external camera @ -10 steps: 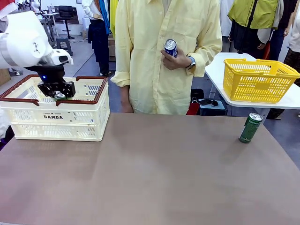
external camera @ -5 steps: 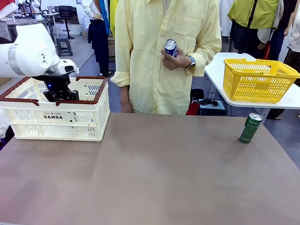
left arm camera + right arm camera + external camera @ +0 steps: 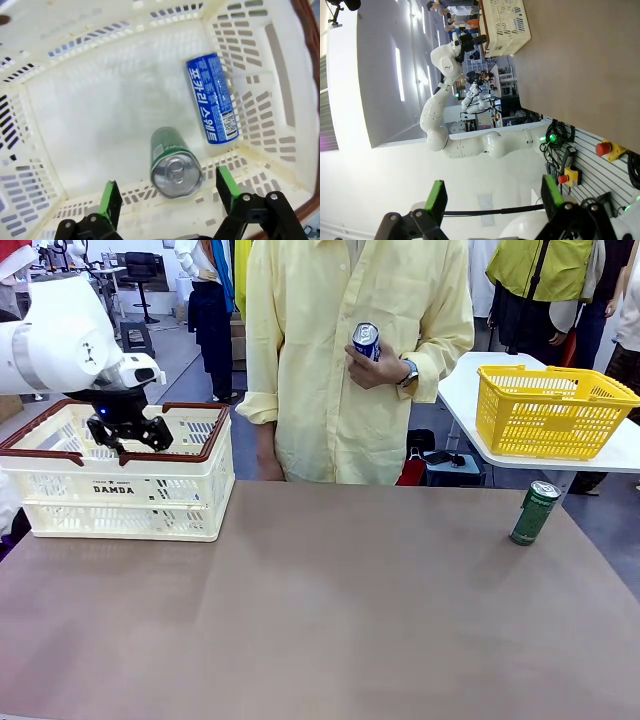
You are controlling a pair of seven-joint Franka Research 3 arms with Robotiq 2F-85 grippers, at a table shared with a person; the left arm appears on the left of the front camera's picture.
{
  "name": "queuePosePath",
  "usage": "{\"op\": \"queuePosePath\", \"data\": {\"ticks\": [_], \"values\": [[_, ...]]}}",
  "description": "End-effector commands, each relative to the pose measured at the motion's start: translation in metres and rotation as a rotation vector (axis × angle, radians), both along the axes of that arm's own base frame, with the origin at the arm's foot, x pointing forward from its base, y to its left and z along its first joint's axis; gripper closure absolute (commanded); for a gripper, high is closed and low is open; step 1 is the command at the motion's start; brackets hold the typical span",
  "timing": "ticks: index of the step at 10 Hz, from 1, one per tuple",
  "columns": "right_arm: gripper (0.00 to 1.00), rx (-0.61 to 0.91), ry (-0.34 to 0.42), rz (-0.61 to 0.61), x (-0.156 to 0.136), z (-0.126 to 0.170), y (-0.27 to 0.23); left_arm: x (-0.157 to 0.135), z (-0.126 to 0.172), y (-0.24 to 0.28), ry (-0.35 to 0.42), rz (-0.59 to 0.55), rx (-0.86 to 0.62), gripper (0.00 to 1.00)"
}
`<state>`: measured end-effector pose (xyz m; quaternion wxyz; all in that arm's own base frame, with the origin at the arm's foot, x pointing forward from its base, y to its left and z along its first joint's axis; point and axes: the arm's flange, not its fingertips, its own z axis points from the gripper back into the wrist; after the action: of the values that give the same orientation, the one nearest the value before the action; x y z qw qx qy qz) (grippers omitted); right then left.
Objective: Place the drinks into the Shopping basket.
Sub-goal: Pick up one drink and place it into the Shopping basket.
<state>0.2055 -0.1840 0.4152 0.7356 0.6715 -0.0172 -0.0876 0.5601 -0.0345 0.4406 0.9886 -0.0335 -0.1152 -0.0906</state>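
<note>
The Shopping basket point(image 3: 190, 475), at frame left, already holds a lying blue lettered can point(image 3: 212, 97) and a green can point(image 3: 172, 162). Above them is the left gripper point(image 3: 128, 435), fingers spread and empty. Left to do: a dark green can point(image 3: 535, 512) at right on the table point(image 3: 320, 620) and a blue-and-white can point(image 3: 364, 341) in the person's hand point(image 3: 375, 368). The right gripper point(image 3: 492, 200) is open too. I think the yellow basket point(image 3: 548, 410) behind blocks nothing.

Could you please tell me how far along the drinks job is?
Done: a blue-and-white metal can and a green one sit in the cream lattice basket. In hand: nothing; left gripper and right gripper open. Left: the dark green can on the table, the person's blue can.
</note>
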Motion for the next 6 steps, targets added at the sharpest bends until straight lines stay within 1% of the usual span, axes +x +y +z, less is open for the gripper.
{"op": "queuePosePath", "data": {"ticks": [1,2,3,4,5,6], "values": [[0.0,0.001,-0.007,0.003,0.0,0.002,-0.001,-0.008,0.036,0.023,-0.053,-0.013,-0.079,0.0],[0.0,0.001,-0.007,0.003,0.0,0.002,-0.001,-0.021,0.072,0.045,-0.09,0.003,-0.151,0.0],[0.0,0.001,-0.007,0.003,0.0,0.002,-0.001,-0.042,0.114,0.078,-0.1,0.023,-0.263,0.0],[0.0,0.001,-0.007,0.003,0.0,0.002,-0.001,-0.071,0.148,0.117,-0.037,-0.036,-0.488,0.0],[0.0,0.001,-0.007,0.003,0.0,0.002,-0.001,-0.106,0.168,0.165,-0.025,-0.082,-0.686,0.0],[0.0,0.001,-0.007,0.003,0.0,0.002,-0.001,-0.136,0.169,0.208,-0.026,-0.097,-0.839,0.0]]}}
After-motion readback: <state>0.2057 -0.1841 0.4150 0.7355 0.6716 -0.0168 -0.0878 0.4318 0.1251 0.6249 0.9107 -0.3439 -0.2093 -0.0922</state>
